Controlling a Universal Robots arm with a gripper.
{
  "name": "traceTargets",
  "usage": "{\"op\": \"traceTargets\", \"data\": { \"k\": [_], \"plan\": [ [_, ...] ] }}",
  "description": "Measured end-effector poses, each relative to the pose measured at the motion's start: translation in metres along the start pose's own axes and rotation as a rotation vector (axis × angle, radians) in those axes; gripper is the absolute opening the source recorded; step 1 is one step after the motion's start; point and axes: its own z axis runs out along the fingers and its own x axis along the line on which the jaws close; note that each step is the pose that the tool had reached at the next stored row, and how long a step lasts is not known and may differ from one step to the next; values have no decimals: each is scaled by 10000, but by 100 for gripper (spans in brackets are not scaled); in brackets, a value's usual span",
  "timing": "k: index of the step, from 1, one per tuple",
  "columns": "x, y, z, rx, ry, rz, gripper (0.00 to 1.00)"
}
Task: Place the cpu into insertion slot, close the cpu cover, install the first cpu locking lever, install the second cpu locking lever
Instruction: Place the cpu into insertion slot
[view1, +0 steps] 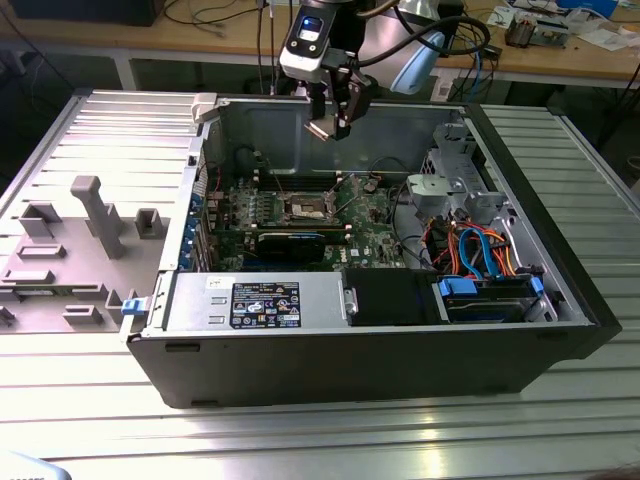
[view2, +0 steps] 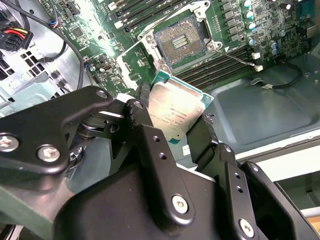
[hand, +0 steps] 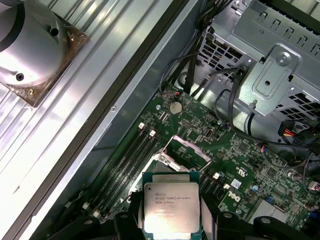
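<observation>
A ribbed metal table (view1: 300, 440) carries an open computer case (view1: 560, 300), with a cluttered workbench along the top of the exterior view. In the upper centre of that view the arm hangs over the case's back wall, its jaws pinching the chip (view1: 322, 129) by two opposite edges, well above the green board (view1: 375, 215). Both wrist views show the chip (view2: 175, 112) (hand: 171, 207) gripped with its metal face toward the cameras. The socket (view1: 305, 208) sits in the middle of the board. In the second wrist view the socket (view2: 181, 42) lies open, its field of contacts bare and nothing in it. The likeliest trouble, I judge, is a skewed landing. The chip looks tilted against the socket in the second wrist view, and a corner touching down first, or a chip turned the wrong way for its keying, could bend those fine contacts. The pinch holds only thin edges, so a jolt could let the chip slip and drop onto the board. The bulky linkage behind the jaws could also knock parts crowded around the socket.
</observation>
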Motion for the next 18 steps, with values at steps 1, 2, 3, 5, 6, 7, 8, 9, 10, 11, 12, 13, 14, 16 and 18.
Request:
{"op": "traceTargets", "data": {
  "k": [1, 2, 3, 5, 6, 7, 8, 9, 10, 11, 12, 13, 14, 16, 18],
  "plan": [
    [0, 0, 0, 0, -1, 9, 54],
    [0, 0, 0, -1, -2, 18, 54],
    [0, 0, 0, -1, -3, 29, 54],
    [0, 0, 0, -1, -5, 53, 54],
    [0, 0, 0, -1, -5, 62, 54],
    [0, 0, 1, -2, -7, 79, 54],
    [0, 0, 1, -3, -8, 96, 54],
    [0, 0, 1, -2, -9, 104, 54],
    [0, 0, 1, -3, -10, 115, 54],
    [0, 0, 1, -3, -11, 125, 54],
    [0, 0, 1, -3, -12, 135, 54],
    [0, 0, 1, -2, -13, 144, 54],
    [0, 0, 1, -4, -14, 155, 54],
    [0, 0, 1, -4, -15, 174, 54],
    [0, 0, 1, -4, -17, 196, 54]
  ]
}}
